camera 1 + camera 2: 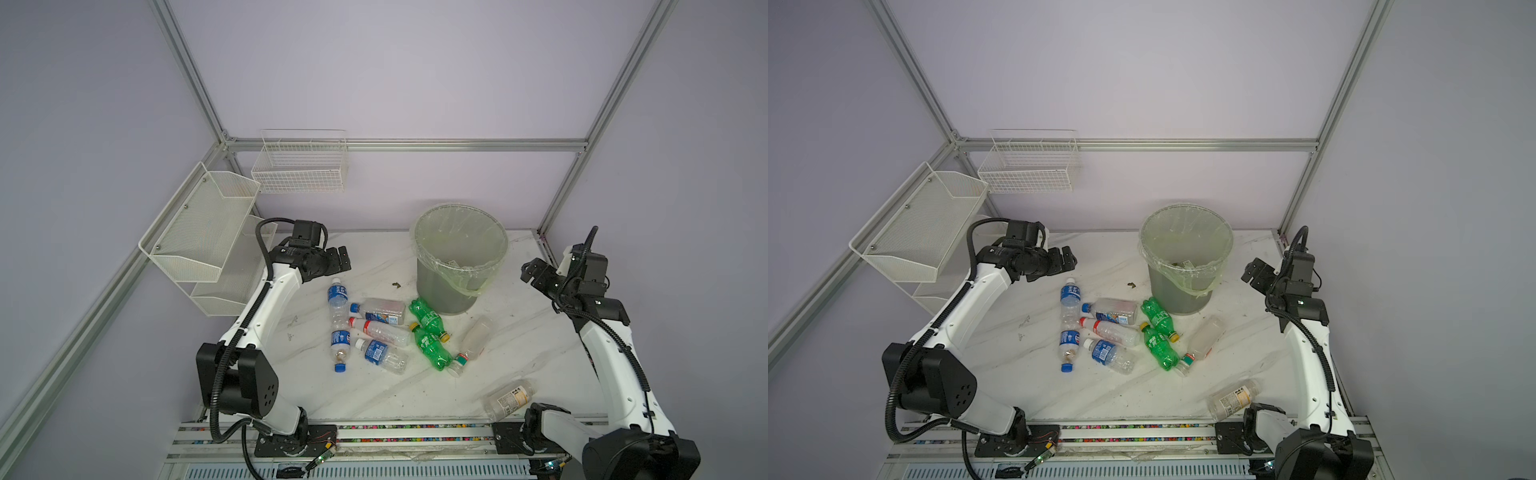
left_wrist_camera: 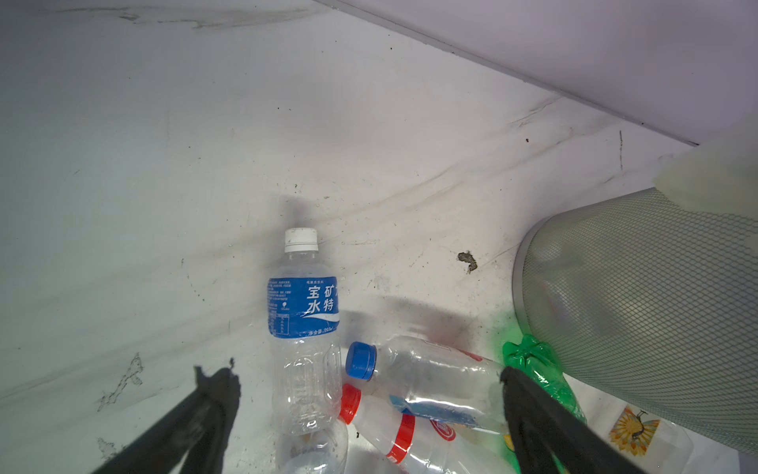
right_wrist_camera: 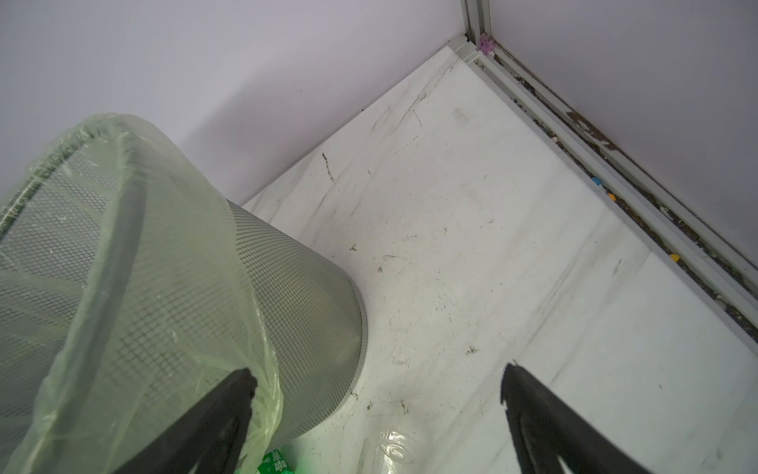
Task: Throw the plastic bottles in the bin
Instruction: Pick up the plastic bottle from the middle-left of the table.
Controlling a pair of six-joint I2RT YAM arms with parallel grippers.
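The white marbled tabletop [image 1: 374, 395] carries everything. Toward its back stands the bin [image 1: 440, 291], upright, a grey mesh bucket with a pale green bag folded over its rim. White mesh baskets [image 1: 199, 232] hang on the left wall and a wire basket [image 1: 299, 166] on the back wall.

Nine plastic bottles [image 1: 390, 332] lie flat, most of them crowded together in front of the bin.
- **White-capped bottle** [image 1: 337, 297]: runs front to back with its cap toward the back wall. Its blue label reads 宝矿 and 水特.
- **Blue-capped bottle** [image 1: 340, 347]: lies in line with it, base to base, cap toward the front edge.
- **Three clear bottles** [image 1: 380, 311]: lie crosswise beside these, caps toward the left arm.
- **Two green bottles** [image 1: 428, 318]: lie slanted, and the farther one's base sits at the bin's foot.
- **Cloudy bottle** [image 1: 476, 338]: slants beside them.
- **Lone clear bottle** [image 1: 509, 399]: lies near the right arm's base.

The left claw [image 1: 341, 257] is spread and empty, hovering just behind the white cap. The right claw [image 1: 528, 270], also spread and empty, hangs to the right of the bin over bare tabletop.

A brown speck [image 1: 396, 284] lies between the bin and the bottles.
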